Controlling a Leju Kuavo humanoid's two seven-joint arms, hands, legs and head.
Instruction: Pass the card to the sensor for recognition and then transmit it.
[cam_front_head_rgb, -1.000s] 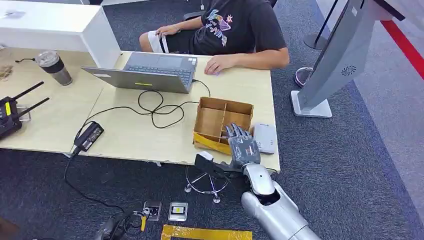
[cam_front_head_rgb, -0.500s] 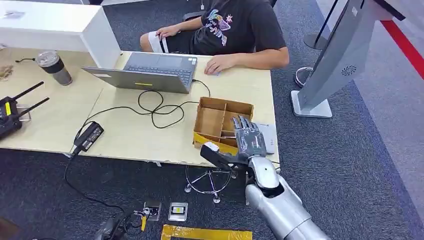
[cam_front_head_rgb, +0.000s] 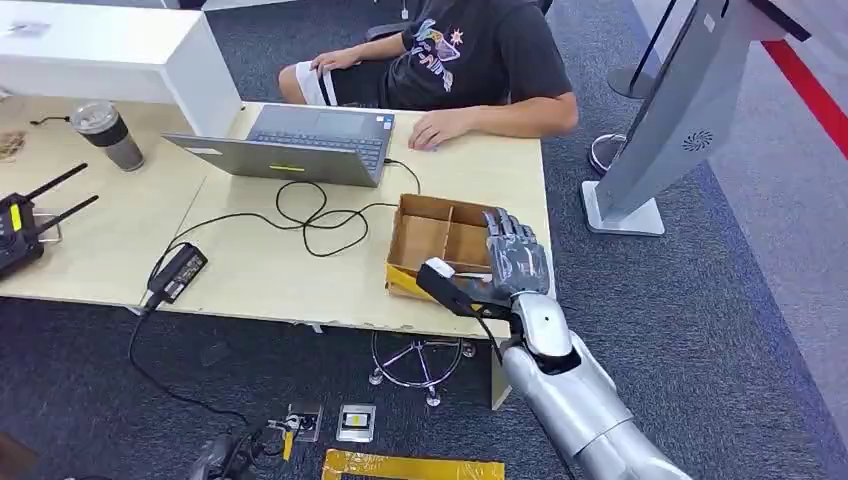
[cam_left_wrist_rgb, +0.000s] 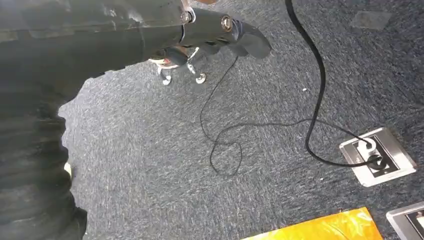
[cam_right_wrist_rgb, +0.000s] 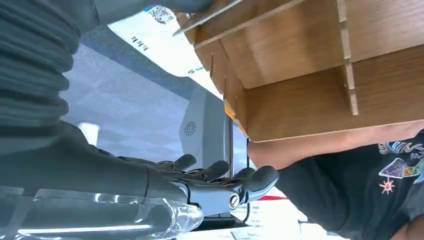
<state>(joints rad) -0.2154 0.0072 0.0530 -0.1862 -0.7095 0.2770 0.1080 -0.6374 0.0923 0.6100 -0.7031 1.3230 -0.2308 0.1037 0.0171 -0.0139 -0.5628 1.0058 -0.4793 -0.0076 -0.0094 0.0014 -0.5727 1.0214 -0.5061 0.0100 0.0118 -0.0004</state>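
Note:
My right hand (cam_front_head_rgb: 507, 266) hovers over the right side of the brown divided cardboard box (cam_front_head_rgb: 430, 232) near the table's right front corner. Its fingers are stretched and spread, and nothing is in them. In the right wrist view the same hand (cam_right_wrist_rgb: 205, 182) hangs open beside the box's wooden wall (cam_right_wrist_rgb: 310, 95). Next to the box lies a white flat device with a printed code (cam_right_wrist_rgb: 152, 35). I cannot make out a card. My left hand (cam_left_wrist_rgb: 215, 27) hangs over the grey carpet, holding nothing.
A person (cam_front_head_rgb: 480, 60) sits at the far side with a hand on the table beside a laptop (cam_front_head_rgb: 300, 145). A black cable (cam_front_head_rgb: 310, 215) and power brick (cam_front_head_rgb: 178, 272) lie mid-table. A grey kiosk stand (cam_front_head_rgb: 670, 120) stands on the right. Yellow tape (cam_front_head_rgb: 410, 467) lies on the floor.
My right hand has risen from the table's front edge and moved forward and right, now above the box. The white device beside the box is now hidden behind it.

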